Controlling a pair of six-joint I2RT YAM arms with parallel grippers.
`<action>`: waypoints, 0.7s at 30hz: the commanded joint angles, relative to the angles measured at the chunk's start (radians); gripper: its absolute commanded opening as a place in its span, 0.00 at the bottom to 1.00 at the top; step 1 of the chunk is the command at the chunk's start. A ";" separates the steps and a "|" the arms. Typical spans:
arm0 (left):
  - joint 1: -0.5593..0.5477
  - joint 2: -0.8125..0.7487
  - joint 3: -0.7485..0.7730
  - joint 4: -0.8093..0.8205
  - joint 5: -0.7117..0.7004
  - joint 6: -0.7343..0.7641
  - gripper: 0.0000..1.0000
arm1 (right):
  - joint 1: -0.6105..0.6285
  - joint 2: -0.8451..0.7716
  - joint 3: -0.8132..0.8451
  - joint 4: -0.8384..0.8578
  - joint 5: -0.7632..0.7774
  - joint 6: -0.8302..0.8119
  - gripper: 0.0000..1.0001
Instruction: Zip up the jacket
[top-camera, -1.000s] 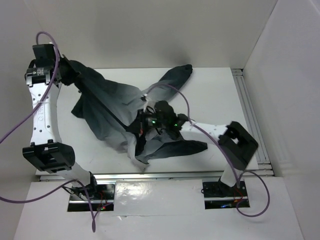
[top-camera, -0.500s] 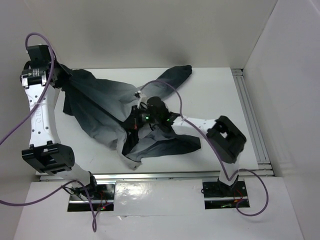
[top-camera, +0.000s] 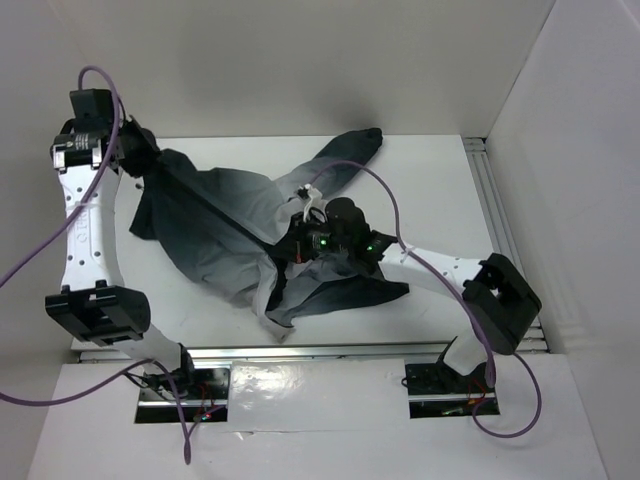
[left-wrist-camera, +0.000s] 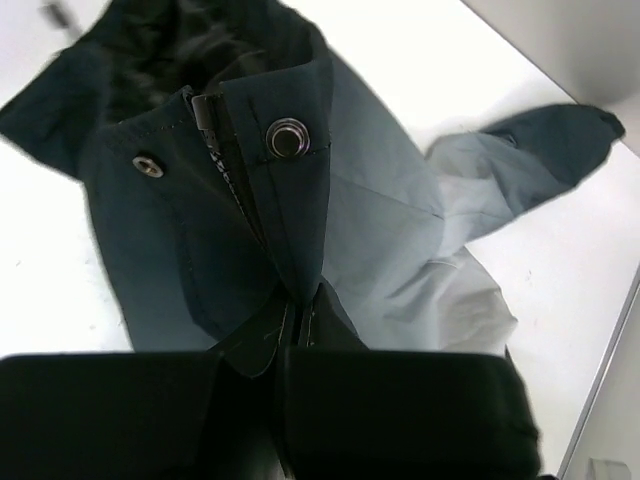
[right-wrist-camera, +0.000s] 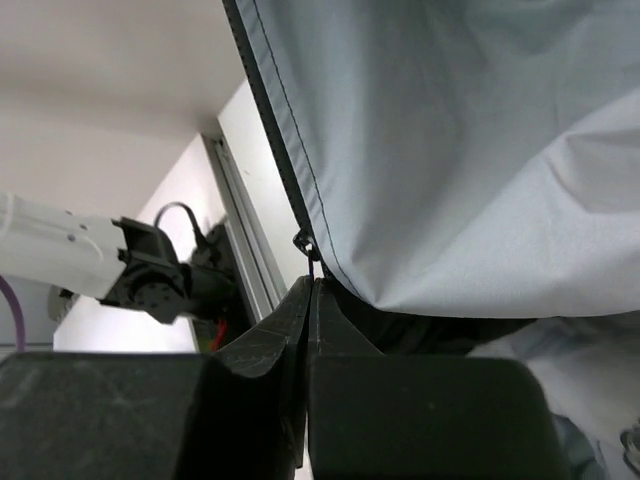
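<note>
From above, the jacket (top-camera: 225, 215) lies rumpled across the middle and left of the table (top-camera: 440, 185), one sleeve (top-camera: 355, 150) reaching toward the far edge; my left end effector (top-camera: 148, 160) is at the jacket's far-left corner, lifting the cloth there into a taut ridge that runs toward my right end effector (top-camera: 298, 243), which sits on the garment's middle, on its near side.

On my left wrist view, my left end effector (left-wrist-camera: 295, 335) is clenched on the jacket (left-wrist-camera: 370, 210) at its front edge, the jaws pressed together with dark fabric between them; the zipper teeth (left-wrist-camera: 222, 165) run up from the grip, with a round metal snap (left-wrist-camera: 288, 137) just beside them and a second snap (left-wrist-camera: 147, 165) on the other side.

On my right wrist view, my right end effector (right-wrist-camera: 310, 292) is also clenched, jaws together right at the small zipper pull (right-wrist-camera: 304, 245) on the jacket's dark edge; the light grey lining (right-wrist-camera: 450, 150) hangs over it and fills most of the view.
</note>
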 joint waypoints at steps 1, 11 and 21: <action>-0.051 0.033 0.111 0.305 -0.084 0.079 0.00 | -0.009 -0.019 -0.021 -0.345 -0.059 -0.079 0.00; -0.341 0.148 0.206 0.363 -0.007 0.020 0.00 | 0.022 -0.185 0.094 -0.690 0.223 -0.215 0.76; -0.433 0.180 0.369 0.372 -0.001 0.020 0.00 | 0.033 -0.016 0.412 -0.638 0.424 -0.268 0.82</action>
